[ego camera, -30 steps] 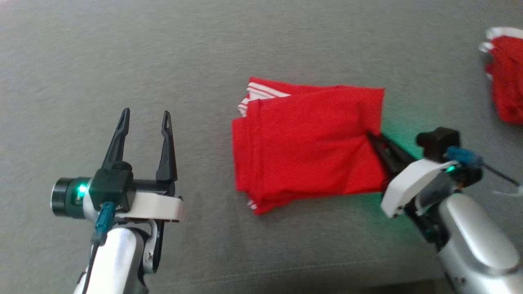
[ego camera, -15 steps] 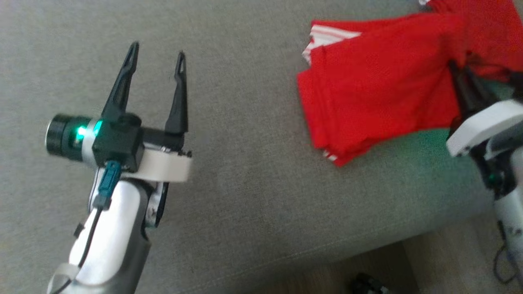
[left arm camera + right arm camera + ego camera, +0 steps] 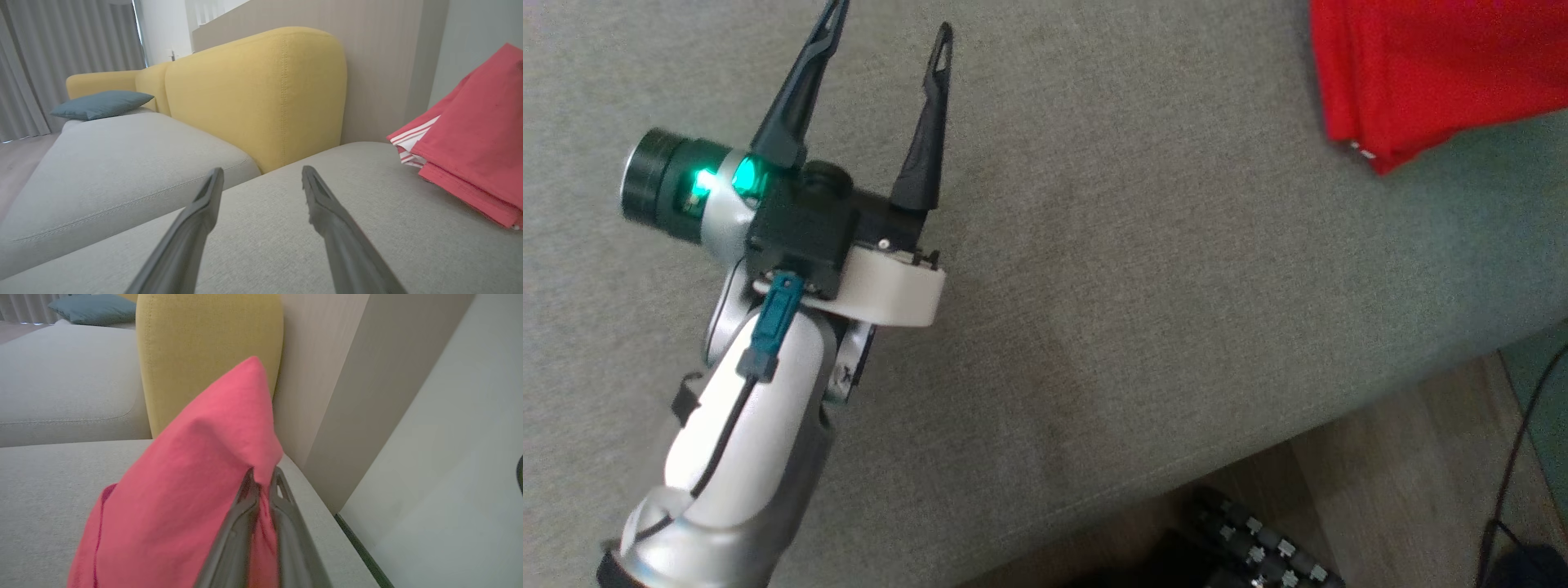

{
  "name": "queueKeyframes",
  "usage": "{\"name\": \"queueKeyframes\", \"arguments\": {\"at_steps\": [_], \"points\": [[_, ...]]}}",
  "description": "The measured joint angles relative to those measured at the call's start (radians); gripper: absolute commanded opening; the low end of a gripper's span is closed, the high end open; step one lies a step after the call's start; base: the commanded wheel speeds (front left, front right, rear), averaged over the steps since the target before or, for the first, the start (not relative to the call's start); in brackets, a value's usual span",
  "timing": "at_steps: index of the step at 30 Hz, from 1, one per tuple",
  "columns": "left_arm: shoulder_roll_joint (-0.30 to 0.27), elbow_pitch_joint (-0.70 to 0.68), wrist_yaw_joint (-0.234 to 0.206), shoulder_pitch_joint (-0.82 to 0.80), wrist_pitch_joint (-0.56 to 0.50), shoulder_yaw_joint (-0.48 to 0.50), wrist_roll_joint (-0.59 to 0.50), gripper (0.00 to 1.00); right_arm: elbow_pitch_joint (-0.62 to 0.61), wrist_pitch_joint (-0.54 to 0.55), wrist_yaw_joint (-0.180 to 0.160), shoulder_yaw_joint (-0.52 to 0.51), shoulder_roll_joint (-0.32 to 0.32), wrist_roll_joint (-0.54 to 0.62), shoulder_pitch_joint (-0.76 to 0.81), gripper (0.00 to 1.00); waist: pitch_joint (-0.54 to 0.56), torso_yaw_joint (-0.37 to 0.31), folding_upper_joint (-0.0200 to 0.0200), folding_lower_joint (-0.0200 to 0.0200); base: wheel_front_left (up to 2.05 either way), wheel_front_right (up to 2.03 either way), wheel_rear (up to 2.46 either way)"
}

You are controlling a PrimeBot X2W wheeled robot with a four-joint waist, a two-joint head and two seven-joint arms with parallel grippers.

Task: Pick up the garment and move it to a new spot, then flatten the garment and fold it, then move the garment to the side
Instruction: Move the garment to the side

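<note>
Pinching the folded red garment [image 3: 184, 490] by its edge in my right gripper [image 3: 263, 478], left gripper [image 3: 888, 28] spread and empty, I judge it light, limp, best gripped through all layers.

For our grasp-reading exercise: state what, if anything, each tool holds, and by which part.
The right tool is shut on the folded red garment, pinching its edge just below a raised corner. The left tool is open and holds nothing.
</note>
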State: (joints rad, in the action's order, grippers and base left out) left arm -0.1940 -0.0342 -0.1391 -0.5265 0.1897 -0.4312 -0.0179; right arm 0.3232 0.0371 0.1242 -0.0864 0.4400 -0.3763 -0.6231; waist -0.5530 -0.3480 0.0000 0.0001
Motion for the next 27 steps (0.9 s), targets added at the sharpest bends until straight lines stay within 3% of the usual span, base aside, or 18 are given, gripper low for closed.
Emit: {"name": "queueKeyframes", "arguments": {"at_steps": [9, 15, 16, 17, 19, 20, 22, 23, 24, 27], "points": [[-0.001, -0.009, 0.026, -0.084, -0.009, -0.04, -0.025, 1.0, 0.061, 0.035, 0.0, -0.065, 0.0, 0.055, -0.075, 0.0, -0.092, -0.008, 0.0, 0.0, 0.0, 0.0, 0.0], [0.002, 0.006, 0.033, -0.1, -0.002, -0.045, -0.025, 1.0, 0.208, 0.033, 0.0, -0.077, -0.019, 0.11, -0.151, 0.0, -0.13, 0.022, 0.0, 0.0, 0.0, 0.0, 0.0], [0.003, 0.016, 0.032, -0.1, 0.007, -0.049, -0.024, 1.0, 0.315, 0.029, 0.0, -0.115, -0.018, 0.144, -0.194, 0.0, -0.139, 0.052, 0.0, 0.0, 0.0, 0.0, 0.0], [0.003, 0.019, 0.032, -0.1, 0.012, -0.05, -0.024, 1.0, 0.337, 0.023, 0.0, -0.123, -0.018, 0.153, -0.2, 0.11, -0.14, 0.06, 0.0, 0.0, 0.0, 0.0, 0.0], [0.003, 0.025, 0.029, -0.1, 0.016, -0.05, -0.023, 1.0, 0.371, 0.003, 0.0, -0.131, -0.019, 0.163, -0.207, 0.13, -0.137, 0.072, 0.0, 0.0, 0.0, 0.0, 0.0], [0.004, 0.028, 0.024, -0.1, 0.016, -0.05, -0.023, 1.0, 0.385, -0.006, 0.0, -0.131, -0.02, 0.171, -0.207, 0.24, -0.133, 0.076, 0.0, 0.0, 0.0, 0.0, 0.0], [0.004, 0.036, 0.023, -0.099, 0.026, -0.051, -0.021, 1.0, 0.408, -0.021, 0.0, -0.136, -0.022, 0.184, -0.207, 0.6, -0.122, 0.083, 0.0, 0.0, 0.0, 0.0, 0.0], [0.005, 0.039, 0.023, -0.098, 0.03, -0.051, -0.014, 1.0, 0.416, -0.021, 0.0, -0.141, -0.025, 0.185, -0.206, 0.85, -0.115, 0.085, 0.0, 0.0, 0.0, 0.0, 0.0], [0.007, 0.041, 0.021, -0.097, 0.034, -0.052, -0.009, 1.0, 0.421, -0.031, 0.0, -0.146, -0.026, 0.194, -0.204, 1.0, -0.107, 0.087, 0.0, 0.0, 0.0, 0.0, 0.0], [0.01, 0.054, 0.011, -0.086, 0.045, -0.054, 0.005, 1.0, 0.421, -0.055, 0.0, -0.175, -0.035, 0.225, -0.193, 1.0, -0.079, 0.092, 0.0, 0.0, 0.0, 0.0, 0.0]]}}
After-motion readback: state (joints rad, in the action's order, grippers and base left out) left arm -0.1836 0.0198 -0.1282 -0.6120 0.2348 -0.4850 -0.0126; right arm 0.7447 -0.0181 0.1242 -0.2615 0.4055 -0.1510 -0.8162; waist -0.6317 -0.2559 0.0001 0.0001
